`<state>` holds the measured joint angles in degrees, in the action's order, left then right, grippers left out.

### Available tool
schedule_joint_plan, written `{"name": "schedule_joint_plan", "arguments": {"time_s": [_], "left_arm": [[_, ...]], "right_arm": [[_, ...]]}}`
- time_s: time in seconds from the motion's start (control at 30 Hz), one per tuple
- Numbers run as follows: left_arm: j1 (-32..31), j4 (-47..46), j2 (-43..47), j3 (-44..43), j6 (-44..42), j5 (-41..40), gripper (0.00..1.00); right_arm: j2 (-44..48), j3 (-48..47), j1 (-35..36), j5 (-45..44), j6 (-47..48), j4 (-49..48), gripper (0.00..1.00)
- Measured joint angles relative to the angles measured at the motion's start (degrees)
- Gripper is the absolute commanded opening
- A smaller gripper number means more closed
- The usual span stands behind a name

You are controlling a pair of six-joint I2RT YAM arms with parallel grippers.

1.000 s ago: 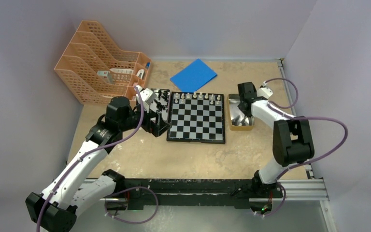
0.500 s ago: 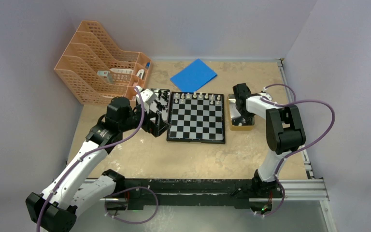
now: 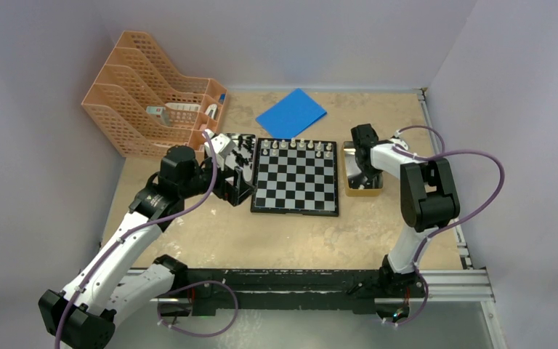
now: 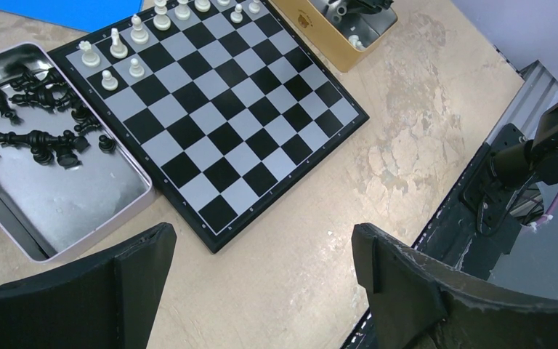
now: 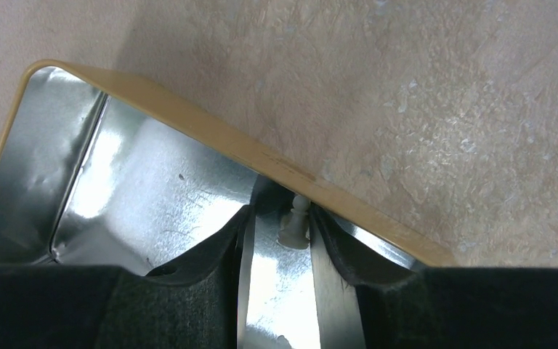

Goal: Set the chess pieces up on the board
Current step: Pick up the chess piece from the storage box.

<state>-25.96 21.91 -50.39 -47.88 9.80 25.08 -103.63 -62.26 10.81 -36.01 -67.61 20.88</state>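
White pieces [image 3: 298, 147] partly line the board's [image 3: 296, 182] 12 o'clock edge; black pieces [image 4: 40, 138] lie off-board at 9 o'clock; left pincer [image 4: 261, 247] apart, empty; right pincer [image 5: 280, 240] apart, straddling a white pawn [image 5: 293, 224].

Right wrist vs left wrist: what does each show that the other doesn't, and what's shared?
Right wrist only: a pale pawn at the wall of the gold tin, between the parted fingers of the right gripper. Left wrist only: the board, white pieces along its far edge, black pieces lying in the silver tin, and the open left gripper. Both: the gold tin and the mottled tabletop.
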Motion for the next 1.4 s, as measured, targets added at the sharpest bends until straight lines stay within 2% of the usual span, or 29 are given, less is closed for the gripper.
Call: {"name": "schedule_joint_plan", "arguments": {"time_s": [0.3, 0.67, 0.93, 1.07, 1.23, 1.4], "left_arm": [[0.0, 0.0, 0.0, 0.0, 0.0, 0.0, 0.91], [0.0, 0.0, 0.0, 0.0, -0.2, 0.0, 0.87], [0.0, 0.0, -0.9, 0.0, 0.3, 0.1, 0.83], [0.0, 0.0, -3.0, 0.0, 1.8, 0.6, 0.80], [0.0, 0.0, -6.4, 0.0, 4.9, 2.8, 0.75], [0.0, 0.2, -9.6, -1.7, 9.0, 6.1, 0.68]], "right_arm": [[0.1, 0.0, 0.0, 2.4, 1.2, -0.7, 0.20], [0.9, 0.2, 0.0, 4.5, 4.5, -2.2, 0.14], [8.8, 2.8, 0.0, 6.3, 12.7, -6.0, 0.08], [13.0, 3.4, 0.0, 7.7, 18.2, -9.7, 0.09], [19.1, 8.7, 0.0, 14.6, 27.2, -16.8, 0.08], [25.8, 13.8, 0.1, 25.3, 36.2, -23.2, 0.08]]}}
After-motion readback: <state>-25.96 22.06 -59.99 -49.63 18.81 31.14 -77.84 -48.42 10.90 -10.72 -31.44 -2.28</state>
